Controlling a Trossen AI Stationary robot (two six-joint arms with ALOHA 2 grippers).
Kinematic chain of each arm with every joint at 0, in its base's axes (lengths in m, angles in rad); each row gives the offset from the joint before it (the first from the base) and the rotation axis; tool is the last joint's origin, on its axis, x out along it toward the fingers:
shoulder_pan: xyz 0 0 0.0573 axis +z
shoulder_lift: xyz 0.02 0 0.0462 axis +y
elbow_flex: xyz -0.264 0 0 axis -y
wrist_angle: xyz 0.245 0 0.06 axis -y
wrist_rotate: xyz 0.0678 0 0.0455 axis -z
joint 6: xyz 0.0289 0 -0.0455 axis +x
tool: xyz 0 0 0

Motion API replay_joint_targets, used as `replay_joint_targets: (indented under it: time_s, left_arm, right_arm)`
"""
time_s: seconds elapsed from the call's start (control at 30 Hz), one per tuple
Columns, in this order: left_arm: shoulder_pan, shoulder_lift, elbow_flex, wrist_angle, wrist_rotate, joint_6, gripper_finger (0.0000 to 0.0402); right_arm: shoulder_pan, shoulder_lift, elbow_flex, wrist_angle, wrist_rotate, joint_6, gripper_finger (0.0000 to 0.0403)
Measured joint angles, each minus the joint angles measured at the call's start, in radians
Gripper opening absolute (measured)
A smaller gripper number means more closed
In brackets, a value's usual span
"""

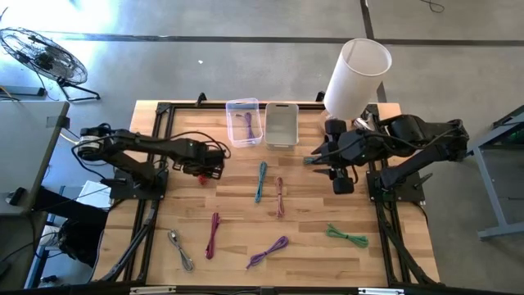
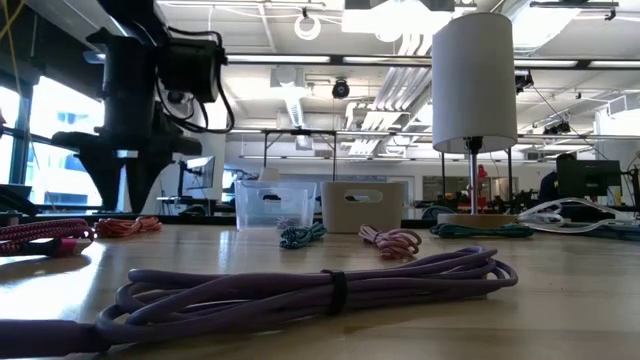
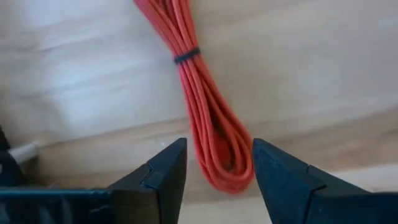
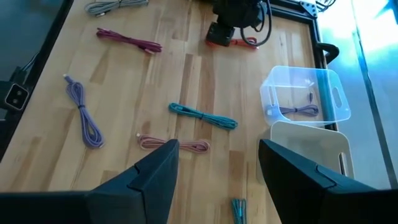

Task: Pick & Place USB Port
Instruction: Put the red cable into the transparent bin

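Left wrist view: left gripper (image 3: 216, 171), jaws spread, set low over the desk (image 3: 323, 68) with the looped end of the red cable (image 3: 205, 118) lying between its fingers (image 3: 163, 174); cable coiled, bound by a dark tie, flat on the wood, not yet pinched. High view: same gripper (image 1: 206, 170) at the desk's left-centre, the red cable (image 1: 202, 179) only just peeping from under it; clear bin (image 1: 243, 123) with a purple cable inside and grey bin (image 1: 281, 124) side by side at the far edge. Other cables loose on the desk: teal (image 1: 261, 180), pink (image 1: 279, 197), magenta (image 1: 214, 234), purple (image 1: 268, 251), green (image 1: 347, 236), silver (image 1: 181, 249). Right gripper (image 4: 214, 165), jaws apart and holding nothing, waits raised at the desk's right side beside the white lamp (image 1: 356, 75). Step in hand, by judgement: the grasp of the red cable, approach still under way, closure pending. Next move calls for: closing squarely on the bundle's loop, catching all strands, then a lift and carry toward the bins. Task progress: early, most cables unsorted.
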Motion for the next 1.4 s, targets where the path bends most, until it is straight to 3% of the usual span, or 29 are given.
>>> replay_joint_targets:
  time_s: [0.4, 0.8, 1.4]
  left_arm:
    - [0.124, 0.000, 0.000, 0.064, 0.038, 0.158, 0.0173]
    - [0.125, 0.014, 0.000, 0.029, 0.016, 0.178, 0.0172]
    - [0.122, 0.177, 0.003, 0.096, 0.071, 0.282, 0.0160]
  right_arm:
    - [0.000, 0.000, 0.000, 0.000, -0.033, 0.001, 0.0216]
    - [0.000, 0.000, 0.000, -0.001, -0.045, -0.005, 0.0216]
    - [0.000, 0.000, 0.000, -0.023, -0.045, -0.003, 0.0216]
